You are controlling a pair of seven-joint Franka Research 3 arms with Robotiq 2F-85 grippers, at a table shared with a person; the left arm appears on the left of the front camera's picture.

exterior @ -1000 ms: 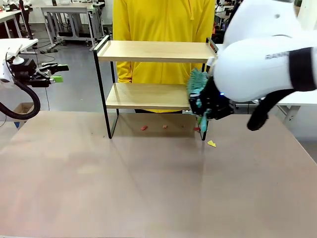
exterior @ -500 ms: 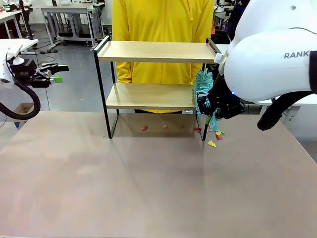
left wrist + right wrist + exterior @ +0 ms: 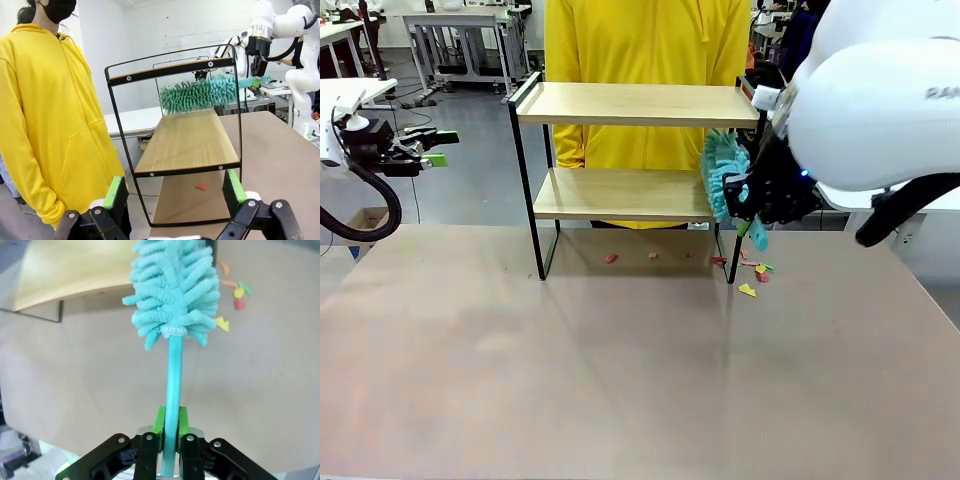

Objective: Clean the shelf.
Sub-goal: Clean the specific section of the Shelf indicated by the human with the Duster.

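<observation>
Robot arm holds a teal duster point(image 3: 720, 172) at the right end of a two-tier shelf point(image 3: 630, 103).
At far left, the left gripper point(image 3: 432, 147) hangs open and empty. The shelf stands on the table point(image 3: 620, 380), a person in yellow point(image 3: 650, 40) behind it. The right gripper point(image 3: 170, 422) clamps the duster's handle. To sweep well, it should probably lay the head flat on the lower board. Counted: two boards, one duster, three reddish scraps point(image 3: 610, 258) beneath, about five more point(image 3: 755, 270) by the right leg.

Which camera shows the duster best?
The right wrist view: the duster is close up, head and handle down to the jaws. The left wrist view shows its head at the shelf's far end; the front view, partly behind the arm.
</observation>
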